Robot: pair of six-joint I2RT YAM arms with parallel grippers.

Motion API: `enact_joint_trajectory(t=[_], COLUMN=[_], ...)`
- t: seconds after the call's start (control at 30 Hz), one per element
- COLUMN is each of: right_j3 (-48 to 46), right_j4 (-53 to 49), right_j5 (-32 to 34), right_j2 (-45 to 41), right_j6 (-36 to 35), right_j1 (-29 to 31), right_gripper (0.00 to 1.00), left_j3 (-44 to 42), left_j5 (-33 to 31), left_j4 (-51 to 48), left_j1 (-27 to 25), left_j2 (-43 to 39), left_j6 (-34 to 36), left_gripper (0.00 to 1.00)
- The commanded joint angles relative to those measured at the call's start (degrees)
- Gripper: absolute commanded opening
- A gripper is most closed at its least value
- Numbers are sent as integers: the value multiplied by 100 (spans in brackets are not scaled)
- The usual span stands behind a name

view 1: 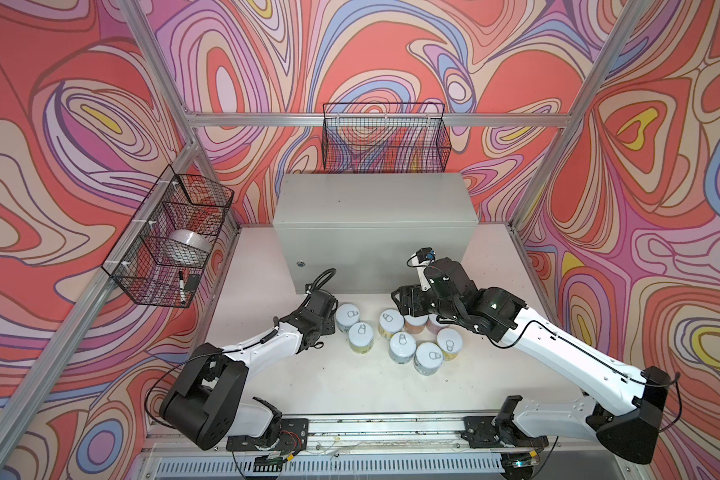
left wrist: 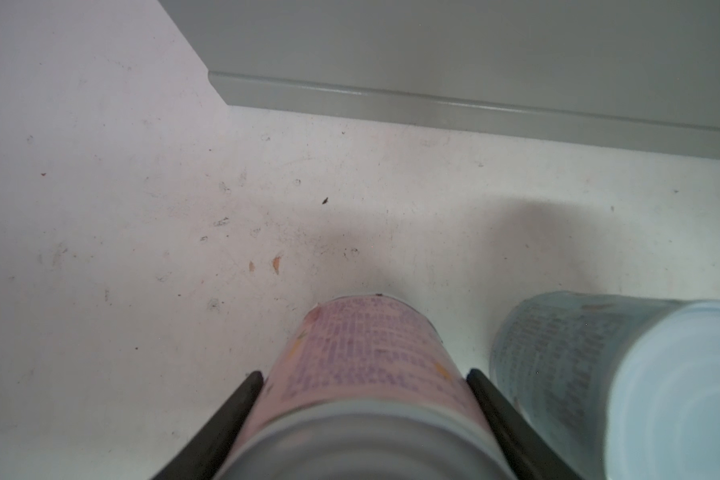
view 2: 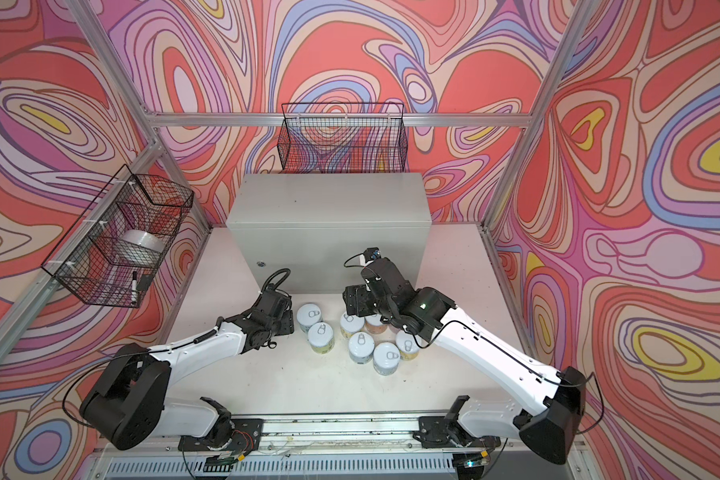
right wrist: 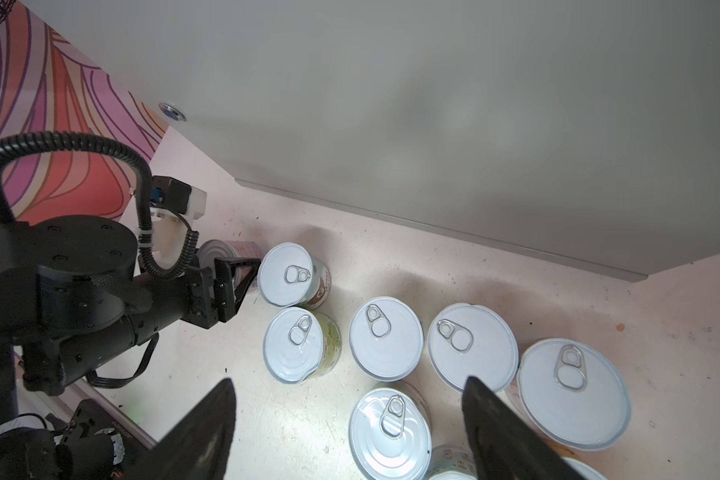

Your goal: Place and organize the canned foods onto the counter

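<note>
Several canned foods with pull-tab lids stand in a cluster on the white table in front of the counter [view 1: 371,199] [view 2: 329,199]; the second from the left is a blue can [view 1: 347,316] [left wrist: 578,353]. My left gripper [left wrist: 364,374] [view 1: 327,309] is shut on a pink can [left wrist: 366,345] [right wrist: 242,251] right beside the blue one, its base at the table; in both top views the wrist hides it. My right gripper [right wrist: 348,380] [view 1: 400,305] hovers open above the cluster, over a can [right wrist: 387,432] without touching it. The counter top is bare.
A black wire basket [view 1: 385,137] hangs on the back wall above the counter. Another wire basket [view 1: 171,237] on the left wall holds a white roll and a marker. Aluminium frame posts stand at the table's corners. The counter's front face [right wrist: 433,104] rises just behind the cans.
</note>
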Motion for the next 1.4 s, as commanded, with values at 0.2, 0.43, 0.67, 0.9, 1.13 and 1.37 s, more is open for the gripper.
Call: enact_joint_trajectory(t=[0.2,0.43,0.67,0.9,1.13,1.37], right_j3=[181,74,-82,-152,-271,-398], right_j4=[-103,-72,71,182,376,522], right_j5=[372,502,512,453,366,306], right_j2=[94,18,-70,-62,-59,-86], right_j6=[117,118,50,59,99,38], right_j1=[268,324,330,329,325,340], right_gripper=[88,88,88,88,88,87], left_j3=[70,92,-40,-237,-1472,-3143], left_j5=[-175,-388,-746,-771,-433,-908], left_j4=[14,-128,-79,-146,355,1229], left_j1=[72,71,71,69,16,-271], left_j2=[-123,-386,-743,-1345,-2548,-4811], left_j6=[100,233,294,79,-522,-617], left_gripper=[58,75,100,100,100,100])
